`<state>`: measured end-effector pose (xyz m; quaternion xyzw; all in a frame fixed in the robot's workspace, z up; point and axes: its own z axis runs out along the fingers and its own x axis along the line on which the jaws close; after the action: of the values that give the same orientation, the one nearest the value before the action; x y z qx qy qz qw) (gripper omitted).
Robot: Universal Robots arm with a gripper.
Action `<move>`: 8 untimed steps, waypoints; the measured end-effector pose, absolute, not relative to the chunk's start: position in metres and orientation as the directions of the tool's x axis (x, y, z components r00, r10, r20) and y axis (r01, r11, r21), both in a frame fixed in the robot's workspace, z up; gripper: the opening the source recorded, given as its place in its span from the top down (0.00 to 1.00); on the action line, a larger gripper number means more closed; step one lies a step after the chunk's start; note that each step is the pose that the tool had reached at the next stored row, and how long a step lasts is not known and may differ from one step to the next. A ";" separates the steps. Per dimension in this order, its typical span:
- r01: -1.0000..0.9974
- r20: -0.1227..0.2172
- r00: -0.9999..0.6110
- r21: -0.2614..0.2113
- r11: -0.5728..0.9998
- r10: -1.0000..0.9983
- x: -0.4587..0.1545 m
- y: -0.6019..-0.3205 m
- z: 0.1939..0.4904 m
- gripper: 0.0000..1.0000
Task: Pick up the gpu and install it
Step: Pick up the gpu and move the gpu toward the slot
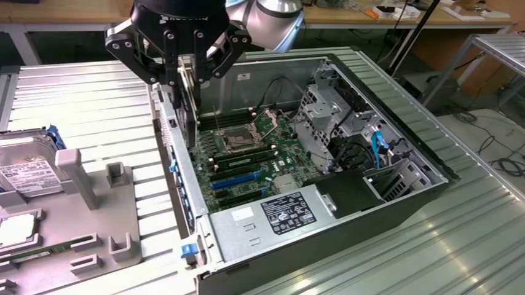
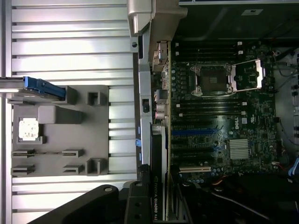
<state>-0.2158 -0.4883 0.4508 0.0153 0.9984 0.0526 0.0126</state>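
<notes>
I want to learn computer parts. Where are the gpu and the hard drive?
gpu (image 1: 189,120): exterior view, on its dark lower part below the hand.
hard drive (image 1: 21,174): exterior view, on its white label.

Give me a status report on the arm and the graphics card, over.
Gripper shut on thin dark flat gpu card, held on edge by the rear wall of the open dark metal computer case. Not yet in a slot. Nothing seen in the way.

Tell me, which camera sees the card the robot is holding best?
The exterior view. There the graphics card hangs upright in the gripper, over the open computer's edge, with most of its length showing. The wrist view sees the card edge-on, as a dark strip with lettering.
</notes>
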 end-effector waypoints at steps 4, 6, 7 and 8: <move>0.029 -0.024 -0.999 0.105 0.994 0.032 -0.211 -0.488 0.451 0.73; 0.029 -0.024 -0.999 0.105 0.994 0.032 -0.209 -0.488 0.451 0.73; 0.029 -0.024 -0.999 0.105 0.994 0.032 -0.209 -0.488 0.451 0.73; 0.029 -0.024 -0.999 0.105 0.994 0.032 -0.208 -0.488 0.451 0.73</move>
<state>-0.2078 -0.4883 0.4508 0.0153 0.9984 0.0526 0.0126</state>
